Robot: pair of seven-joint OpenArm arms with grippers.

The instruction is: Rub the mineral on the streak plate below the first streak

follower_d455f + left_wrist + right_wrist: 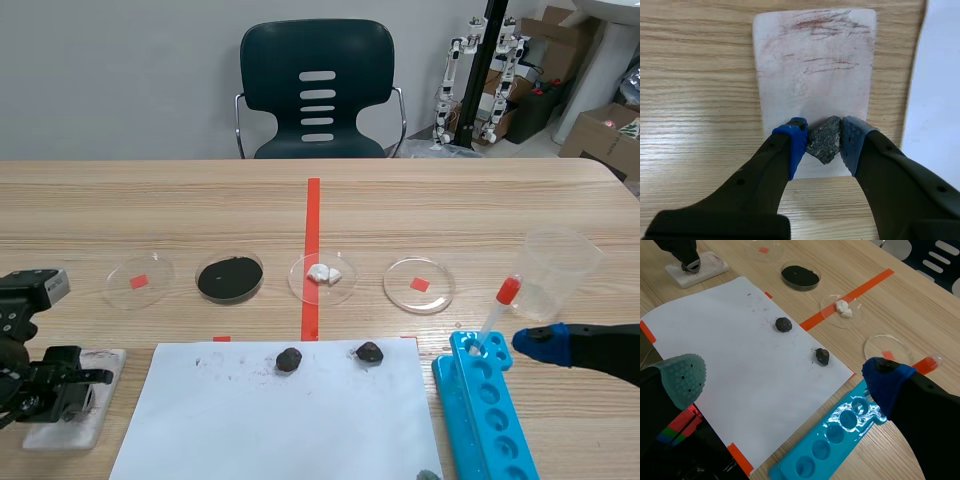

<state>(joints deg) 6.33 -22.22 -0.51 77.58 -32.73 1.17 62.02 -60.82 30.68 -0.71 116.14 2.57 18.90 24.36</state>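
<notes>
Left gripper is clamped on the mineral, pads on its sides so one corner points down at the bare near end of the streak plate, gripper-side of the reddish streaks; I judge it is set there to draw a fresh line. The mineral is dark grey, speckled, angular and rough-faced. Right gripper is spread wide, holding nothing, above the paper sheet and the blue rack.
</notes>
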